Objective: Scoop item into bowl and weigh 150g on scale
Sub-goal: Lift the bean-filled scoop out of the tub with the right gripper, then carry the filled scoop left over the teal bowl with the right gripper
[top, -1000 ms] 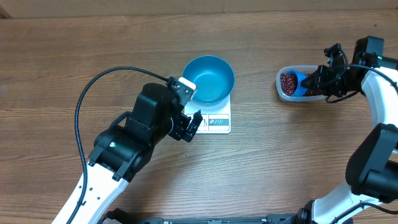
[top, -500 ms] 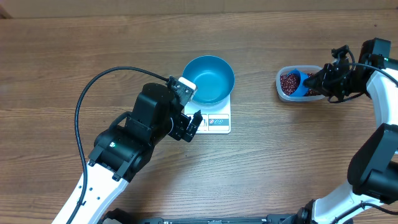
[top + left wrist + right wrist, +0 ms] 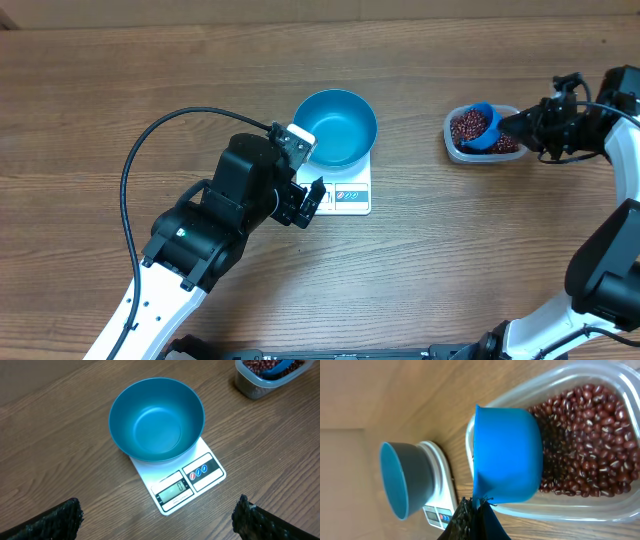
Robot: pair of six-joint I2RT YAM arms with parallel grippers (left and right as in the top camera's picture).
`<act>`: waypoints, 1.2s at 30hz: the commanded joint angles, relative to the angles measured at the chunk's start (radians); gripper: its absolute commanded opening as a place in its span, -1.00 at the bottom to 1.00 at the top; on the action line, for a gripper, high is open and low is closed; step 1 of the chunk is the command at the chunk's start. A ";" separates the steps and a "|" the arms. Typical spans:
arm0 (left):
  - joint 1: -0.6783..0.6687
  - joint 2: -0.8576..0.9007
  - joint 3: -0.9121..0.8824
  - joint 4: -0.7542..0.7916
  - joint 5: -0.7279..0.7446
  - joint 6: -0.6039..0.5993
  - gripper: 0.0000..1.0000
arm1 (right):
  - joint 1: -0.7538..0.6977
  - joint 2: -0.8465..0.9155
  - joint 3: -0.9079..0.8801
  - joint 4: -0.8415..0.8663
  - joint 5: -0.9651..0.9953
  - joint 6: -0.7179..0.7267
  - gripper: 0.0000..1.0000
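You have the round, deep, bright blue bowl [image 3: 336,127] sitting on the small flat white square kitchen scale [image 3: 345,192], near the middle of the brown wood-grain table [image 3: 450,250]. The bowl covers the back part of the platform and leaves the front strip bare. In the left wrist view the bowl's smooth inside is bare, with no beans in it, and the display window on the scale's front edge shows a zero. Your left gripper [image 3: 156,519] hangs just in front of the scale, on its left side. Its two dark fingers are spread wide at the lower corners of that view, with nothing between them and touching neither bowl nor scale. The small dark red-brown beans [image 3: 463,128] are well apart from the bowl, off to the right. They lie as a loose grainy mass in a clear rounded-rectangular plastic tub [image 3: 460,152]. Your right gripper [image 3: 472,519] is clamped tight on the handle of a small bright blue plastic scoop [image 3: 481,126]. The scoop's cup is tilted over the tub, above the beans. The right wrist view shows only the cup's smooth outside, with beans spread beside and behind it. You cannot tell from any view whether the cup carries beans, or whether its rim touches the mass. The bowl and scale appear small and far off in that view.
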State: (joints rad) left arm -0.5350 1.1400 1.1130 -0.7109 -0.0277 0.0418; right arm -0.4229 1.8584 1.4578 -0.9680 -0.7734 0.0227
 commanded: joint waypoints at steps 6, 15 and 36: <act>0.005 -0.003 0.000 0.000 -0.006 -0.016 0.99 | -0.068 0.001 -0.006 0.002 -0.103 -0.032 -0.92; 0.005 -0.003 0.000 0.000 -0.006 -0.016 0.99 | -0.131 0.001 -0.006 -0.019 -0.224 -0.083 -0.93; 0.005 -0.003 0.000 0.000 -0.006 -0.016 0.99 | -0.140 0.001 -0.006 -0.032 -0.550 -0.136 -0.93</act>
State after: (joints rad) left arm -0.5350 1.1400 1.1130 -0.7109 -0.0277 0.0422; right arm -0.5621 1.8584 1.4574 -1.0061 -1.1954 -0.0982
